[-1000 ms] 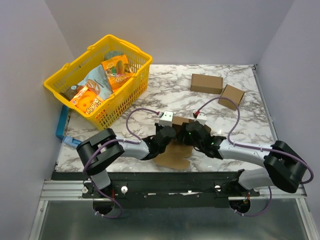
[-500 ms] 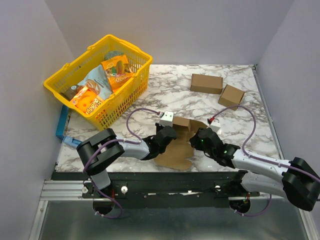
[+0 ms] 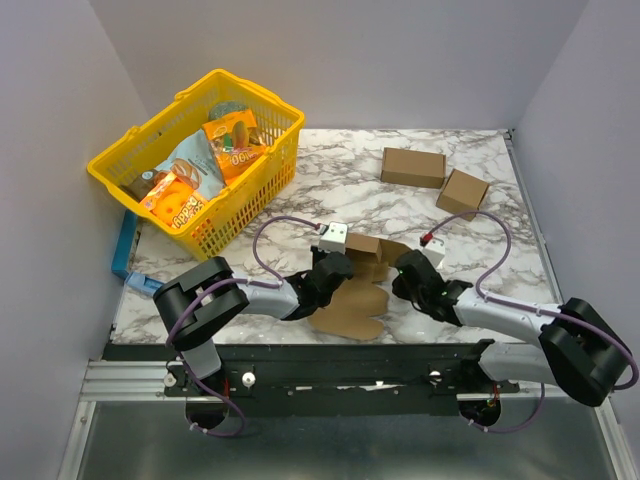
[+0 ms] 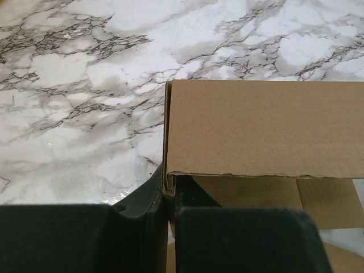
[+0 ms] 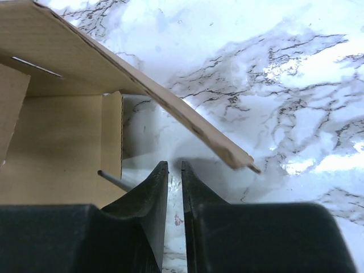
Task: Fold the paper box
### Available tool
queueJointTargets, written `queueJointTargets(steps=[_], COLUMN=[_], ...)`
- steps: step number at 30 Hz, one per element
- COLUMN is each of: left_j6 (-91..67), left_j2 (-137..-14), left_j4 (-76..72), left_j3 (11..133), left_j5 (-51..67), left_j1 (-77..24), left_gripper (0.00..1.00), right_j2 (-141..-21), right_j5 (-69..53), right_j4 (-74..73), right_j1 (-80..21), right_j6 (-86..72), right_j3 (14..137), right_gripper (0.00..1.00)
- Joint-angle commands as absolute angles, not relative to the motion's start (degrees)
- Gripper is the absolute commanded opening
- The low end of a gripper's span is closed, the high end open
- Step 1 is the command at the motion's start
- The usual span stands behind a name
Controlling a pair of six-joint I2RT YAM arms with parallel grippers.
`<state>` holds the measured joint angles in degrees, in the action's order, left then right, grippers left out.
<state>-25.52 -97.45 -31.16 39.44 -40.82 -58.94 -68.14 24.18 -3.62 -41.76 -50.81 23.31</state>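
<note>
Marble-patterned tabletop (image 3: 330,190) was noted between plain grey walls. The paper box (image 3: 352,300) lay low centre of the top view, partly formed: base flat, back wall raised, right flap tilted up.

Change over the last second:
- The right gripper (image 3: 402,268) had been drawn off the box to its right edge.
- Its jaws had been narrowed to a slit, nothing between them.

The left gripper (image 4: 169,193) was seen pinching the left corner of the upright wall. The flap was judged released and still to be set.

A yellow basket (image 3: 245,195) of snack packs at upper left and two cardboard cuboids (image 3: 412,167) (image 3: 463,193) at upper right were well apart. No obstruction was seen; only the close-set arms crowded the box.
</note>
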Motion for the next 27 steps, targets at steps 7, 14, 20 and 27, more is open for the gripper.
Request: queueJointTargets(steps=[7, 14, 20, 27], left_j6=[-25.6, -25.5, -25.5, -25.6], left_j2=[-98.9, -99.1, -99.1, -99.1], left_j4=[-26.4, -26.4, -26.5, -26.4], left_j3=[38.8, 39.0, 39.1, 39.2], left_j5=[-37.4, -36.9, -36.8, -36.8], left_j1=[-59.4, -59.5, -59.5, -59.5], left_gripper=[0.0, 0.0, 0.0, 0.0], right_j2=[-70.9, -73.0, -77.7, -82.3], right_j5=[18.0, 14.1, 11.3, 12.7], right_j4=[11.0, 16.6, 18.5, 11.5], right_j1=[-41.4, -41.4, -41.4, -41.4], right_j6=[-44.5, -43.2, -43.3, -45.9], right_j3=[25.6, 25.2, 27.1, 29.8], right_gripper=[0.22, 0.22, 0.22, 0.18])
